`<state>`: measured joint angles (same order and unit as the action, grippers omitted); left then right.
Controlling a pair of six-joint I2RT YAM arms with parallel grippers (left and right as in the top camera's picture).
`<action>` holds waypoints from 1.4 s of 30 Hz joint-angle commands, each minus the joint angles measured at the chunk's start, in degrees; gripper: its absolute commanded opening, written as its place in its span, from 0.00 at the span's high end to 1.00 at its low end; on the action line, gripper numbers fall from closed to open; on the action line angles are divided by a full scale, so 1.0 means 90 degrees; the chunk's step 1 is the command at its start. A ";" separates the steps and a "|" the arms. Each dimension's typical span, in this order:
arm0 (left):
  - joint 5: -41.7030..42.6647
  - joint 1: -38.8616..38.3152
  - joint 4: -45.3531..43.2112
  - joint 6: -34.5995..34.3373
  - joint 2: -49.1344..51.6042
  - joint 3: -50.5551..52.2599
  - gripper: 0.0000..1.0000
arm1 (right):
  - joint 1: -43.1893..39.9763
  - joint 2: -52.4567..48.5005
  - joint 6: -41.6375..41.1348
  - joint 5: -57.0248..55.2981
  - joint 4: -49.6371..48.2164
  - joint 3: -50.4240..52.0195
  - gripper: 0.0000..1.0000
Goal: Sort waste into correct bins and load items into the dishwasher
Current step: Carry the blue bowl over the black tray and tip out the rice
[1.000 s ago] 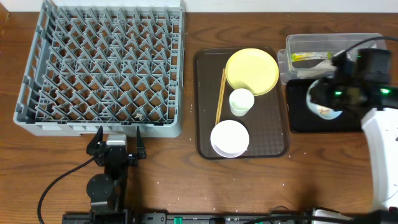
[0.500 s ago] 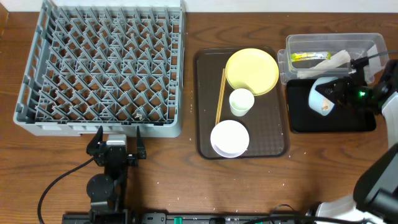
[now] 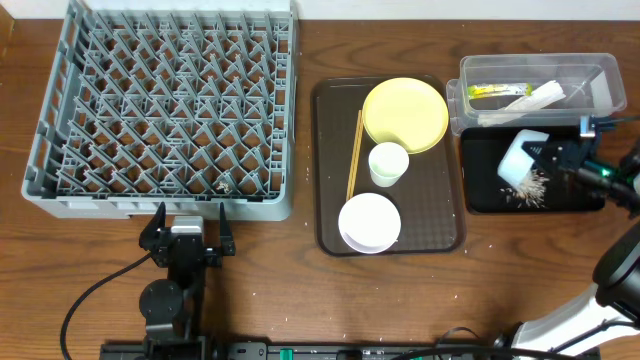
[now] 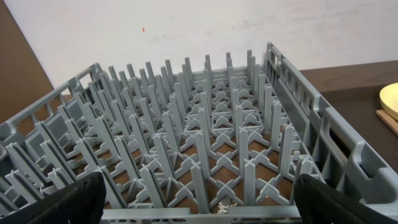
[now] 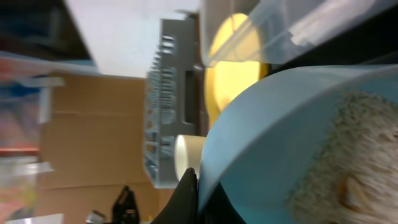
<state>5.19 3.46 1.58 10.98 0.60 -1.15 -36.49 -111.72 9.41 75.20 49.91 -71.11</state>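
With 12 o'clock taken as the far edge of the wooden counter in the overhead view, the right claw is pinched shut on the rim of the light blue bowl. The bowl hangs steeply tipped over the shallow black rectangular tray at the counter's 3 o'clock side. A loose scatter of white rice-like food scraps lies on that tray just at 6 o'clock of the bowl, and the right wrist view shows more grains clinging to the bowl's inner wall. Just at 12 o'clock of the black tray stands the clear plastic rectangular tub, which holds the slim green-and-yellow wrapper and the white paper strip. In the middle of the counter, the brown flat serving tray carries the round yellow plate at its 12 o'clock end. The small white cup sits just at 6 o'clock of the plate, and the white bowl is at the tray's 6 o'clock end. The two thin wooden chopsticks lie together lengthwise along its 9 o'clock side. The large square grey plastic dish rack fills the 10 o'clock quarter. The left claw rests low just at 6 o'clock of the rack, jaws spread wide and gripping nothing, and its wrist camera looks across the rack's upright pegs.
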 commanded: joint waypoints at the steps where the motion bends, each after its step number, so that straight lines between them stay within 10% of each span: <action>1: 0.0068 -0.0024 0.0221 0.0087 -0.0036 0.0102 0.02 | -0.0221 -0.0168 0.0350 0.0979 0.0017 0.0073 0.99; 42: 0.0068 -0.0024 0.0221 0.0087 -0.0036 0.0102 0.02 | -0.0304 -0.0180 -0.0702 0.1574 0.0573 0.0022 0.99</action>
<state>5.19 3.49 1.58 11.00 0.60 -1.15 -39.68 -113.21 1.02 87.46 53.71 -70.35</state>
